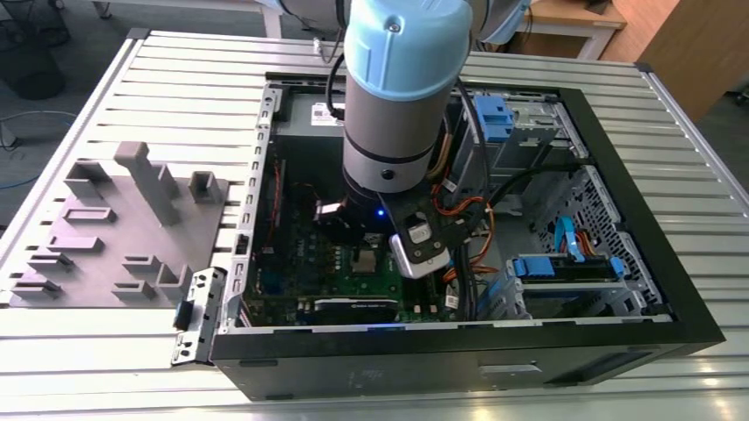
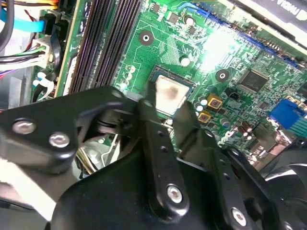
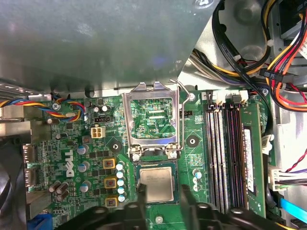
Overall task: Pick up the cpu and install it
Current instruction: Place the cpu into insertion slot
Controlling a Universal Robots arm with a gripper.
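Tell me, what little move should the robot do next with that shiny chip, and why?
Probably lift the end effector slowly straight up. In both wrist views the chip appears to lie flat in its socket on the green board, with the black fingers open on either side of it rather than squeezing it. The metal frame stands flipped open beside it.

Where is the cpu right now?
The cpu sits in the motherboard socket, in both wrist views, just ahead of the tool, beside the memory slots, below the raised socket frame.

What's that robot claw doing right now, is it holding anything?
Gripper: open, holding nothing; its fingers straddle the cpu, which sits in the socket on the motherboard.
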